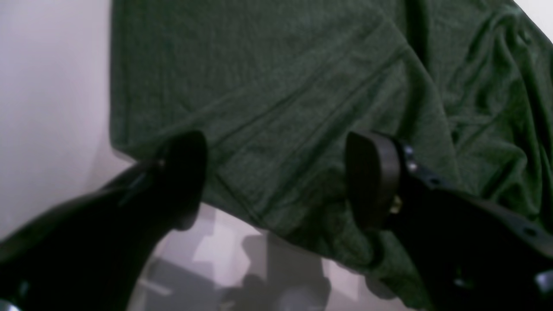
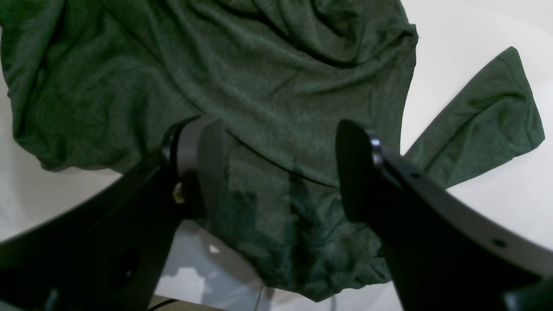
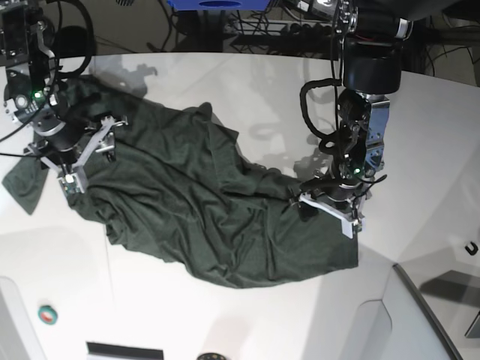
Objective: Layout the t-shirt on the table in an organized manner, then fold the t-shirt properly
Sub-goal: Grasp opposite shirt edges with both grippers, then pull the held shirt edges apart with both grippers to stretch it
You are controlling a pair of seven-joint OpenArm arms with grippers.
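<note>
- On the base view's left I see the right gripper (image 3: 81, 157) over the t-shirt (image 3: 202, 217), at the end where one sleeve (image 3: 26, 187) pokes out onto the white bench (image 3: 247, 82).
- Its wrist view shows the fingers (image 2: 201, 164) spread wide, nothing pinched, cloth below the gap.
- The t-shirt lies rumpled across the middle of the bench, creased diagonally.
- Right of the t-shirt's centre, the left gripper (image 3: 330, 208) sits over the cloth's right edge, fingers (image 1: 373, 181) spread, holding nothing.
- Below the t-shirt, near the bench edge, lies a small green and red round object (image 3: 47, 315).
- A grey angled panel (image 3: 427, 315) stands right of the t-shirt's lower corner.
- Cables and dark gear (image 3: 247, 22) crowd behind the t-shirt.
</note>
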